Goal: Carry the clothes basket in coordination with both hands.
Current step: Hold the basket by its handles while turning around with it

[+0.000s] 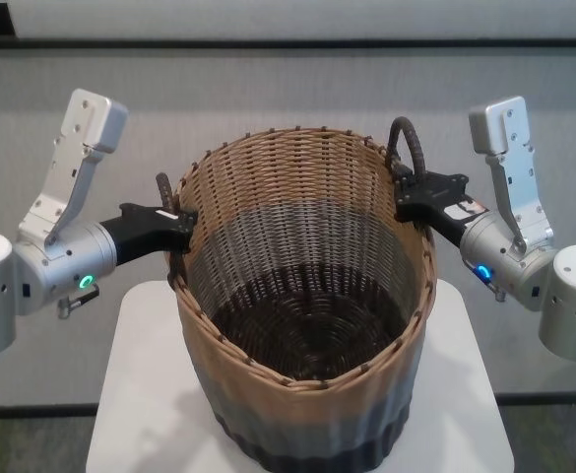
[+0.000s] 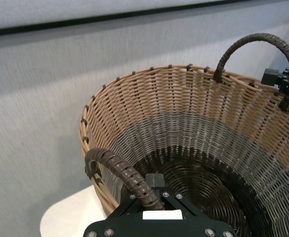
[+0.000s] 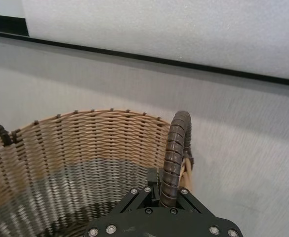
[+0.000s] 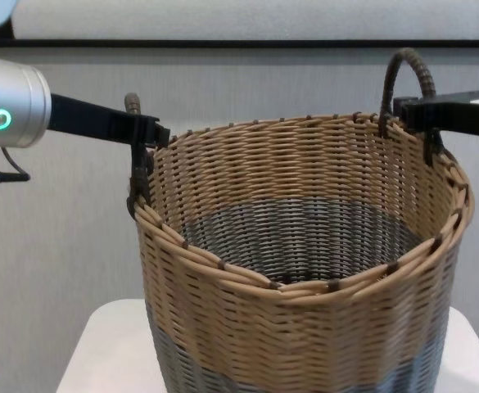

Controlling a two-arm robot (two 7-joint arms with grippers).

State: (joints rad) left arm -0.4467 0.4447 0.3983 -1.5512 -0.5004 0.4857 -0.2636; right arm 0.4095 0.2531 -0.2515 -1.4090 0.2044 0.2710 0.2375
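The clothes basket is round wicker with a tan upper band, grey middle and dark base, and it is empty. It stands over a white table; I cannot tell whether its base touches. My left gripper is shut on the left loop handle at the rim. My right gripper is shut on the right loop handle, which arches above its jaws. In the chest view the left gripper and the right gripper hold opposite sides of the rim of the basket.
The white table has rounded corners and is only a little wider than the basket. A grey wall with a dark horizontal strip stands close behind. Dark floor shows beside the table.
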